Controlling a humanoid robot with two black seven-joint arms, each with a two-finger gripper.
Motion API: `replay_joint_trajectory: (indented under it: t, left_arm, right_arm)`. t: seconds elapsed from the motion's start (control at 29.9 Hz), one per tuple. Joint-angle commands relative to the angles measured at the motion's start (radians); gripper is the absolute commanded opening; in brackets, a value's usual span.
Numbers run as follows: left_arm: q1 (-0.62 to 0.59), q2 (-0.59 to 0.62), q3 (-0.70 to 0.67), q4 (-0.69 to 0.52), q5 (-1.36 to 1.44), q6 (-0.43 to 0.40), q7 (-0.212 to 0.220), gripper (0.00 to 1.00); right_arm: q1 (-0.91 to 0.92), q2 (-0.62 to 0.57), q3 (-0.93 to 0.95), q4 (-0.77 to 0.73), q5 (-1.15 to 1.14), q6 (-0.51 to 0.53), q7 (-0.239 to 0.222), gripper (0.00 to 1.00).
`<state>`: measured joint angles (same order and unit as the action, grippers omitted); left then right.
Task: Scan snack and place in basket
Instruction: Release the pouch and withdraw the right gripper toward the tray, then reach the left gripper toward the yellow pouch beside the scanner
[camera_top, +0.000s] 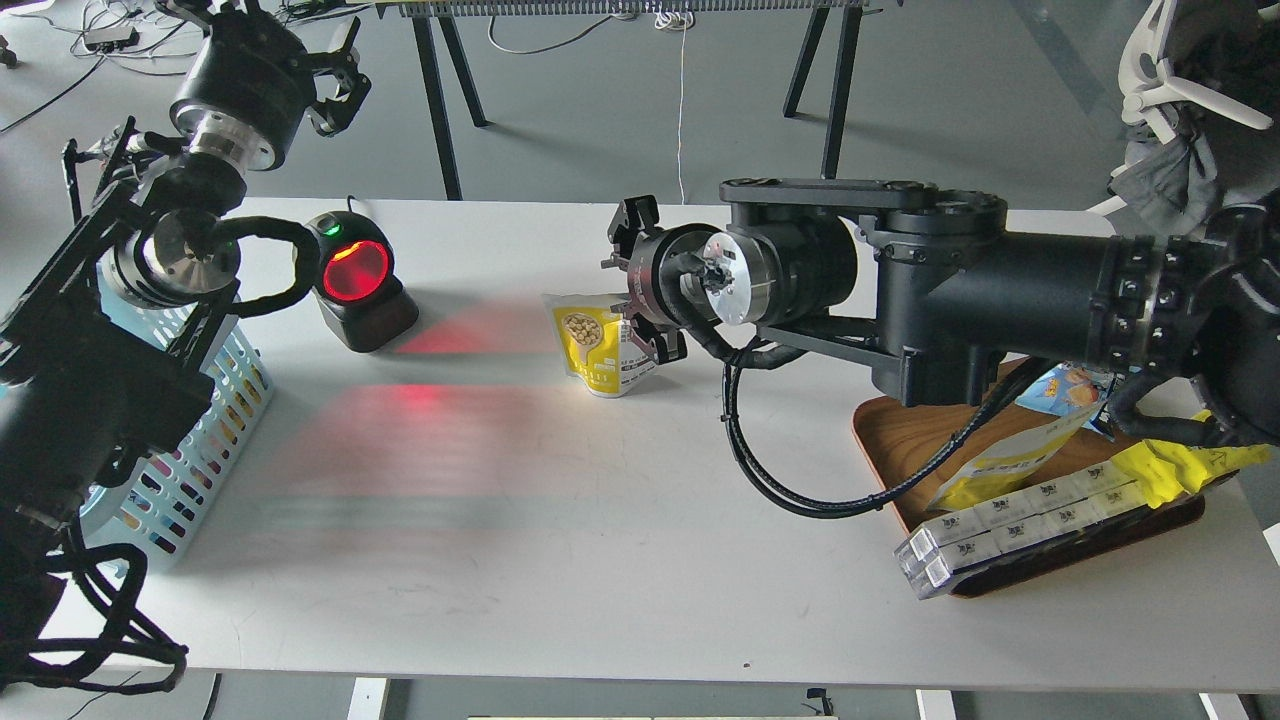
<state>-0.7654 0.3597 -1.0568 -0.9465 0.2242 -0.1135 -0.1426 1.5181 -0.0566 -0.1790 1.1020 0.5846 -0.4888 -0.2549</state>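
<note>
The snack (592, 342), a small yellow and white pouch with beige balls pictured, stands upright near the table's middle, its white text side turned partly right. My right gripper (640, 300) reaches in from the right and is open at the pouch's upper right edge. The light blue basket (205, 440) stands at the table's left edge, partly hidden by my left arm. My left gripper (342, 82) is raised at the top left beyond the table, open and empty.
A black barcode scanner (360, 282) with a glowing red window stands left of the pouch and casts red light on the table. A brown wooden tray (895, 445) at the right holds a long yellow packet (1005, 462), a blue packet (1070, 390) and white boxes (1000, 520).
</note>
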Motion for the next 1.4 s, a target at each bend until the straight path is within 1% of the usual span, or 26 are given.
replay_joint_trajectory:
  t: [0.0,0.1,0.23,0.3,0.4,0.53,0.63,0.7,0.8,0.9,0.97,1.04,1.07,1.14,1.2,1.27,1.37]
  left_arm:
    - [-0.002,0.002,0.000,0.000,0.001,0.001,0.001,1.00]
    - [-0.003,0.007,0.000,0.000,0.000,0.003,0.001,1.00]
    - [-0.008,0.015,0.004,0.000,0.006,0.005,0.005,1.00]
    - [-0.009,0.037,0.024,0.000,0.009,0.005,0.008,1.00]
    - [-0.021,0.094,0.084,-0.006,0.012,0.003,0.008,1.00]
    - [-0.048,0.211,0.179,-0.054,0.079,0.000,0.009,1.00]
    - [-0.069,0.321,0.270,-0.121,0.232,-0.005,0.012,1.00]
    - [-0.071,0.401,0.297,-0.202,0.331,-0.006,0.012,1.00]
    - [-0.060,0.552,0.349,-0.331,0.507,-0.006,0.005,1.00]
    - [-0.046,0.733,0.437,-0.470,0.692,-0.005,-0.003,1.00]
    - [-0.041,0.850,0.490,-0.555,0.809,-0.005,-0.020,1.00]
    - [-0.041,0.932,0.532,-0.622,0.939,0.000,-0.057,1.00]
    - [-0.041,0.952,0.538,-0.652,0.992,0.001,-0.066,1.00]
    - [-0.041,0.967,0.541,-0.699,1.107,0.006,-0.066,1.00]
    - [-0.040,0.955,0.543,-0.718,1.240,0.021,-0.068,1.00]
    - [-0.038,0.908,0.548,-0.724,1.387,0.040,-0.064,1.00]
    - [-0.040,0.794,0.551,-0.724,1.637,0.044,-0.052,1.00]
  right_arm:
    - [0.013,-0.029,0.036,0.006,-0.037,0.000,0.000,0.96]
    - [0.025,-0.069,0.082,0.012,-0.052,0.000,0.002,0.96]
    - [0.040,-0.164,0.128,0.016,-0.058,0.000,0.006,0.96]
    - [0.040,-0.213,0.165,0.016,-0.060,0.000,0.006,0.96]
    - [0.027,-0.311,0.243,0.010,-0.063,0.000,0.006,0.96]
    - [-0.036,-0.417,0.363,-0.008,-0.097,0.002,0.011,0.96]
    - [-0.130,-0.515,0.498,-0.021,-0.101,0.123,0.029,0.98]
    - [-0.208,-0.561,0.584,-0.034,-0.101,0.229,0.042,0.98]
    - [-0.347,-0.601,0.714,-0.118,-0.100,0.434,0.081,0.98]
    - [-0.499,-0.606,0.838,-0.198,-0.100,0.629,0.098,0.98]
    - [-0.594,-0.604,0.916,-0.244,-0.098,0.747,0.100,0.98]
    - [-0.688,-0.594,0.984,-0.277,-0.097,0.866,0.100,0.98]
    - [-0.726,-0.591,1.010,-0.281,-0.097,0.907,0.101,0.98]
    - [-0.794,-0.589,1.056,-0.289,-0.097,0.972,0.108,0.98]
    - [-0.837,-0.586,1.084,-0.298,-0.097,0.977,0.115,0.98]
    - [-0.849,-0.577,1.090,-0.300,-0.095,0.977,0.120,0.98]
    - [-0.851,-0.574,1.093,-0.307,-0.095,0.977,0.128,0.98]
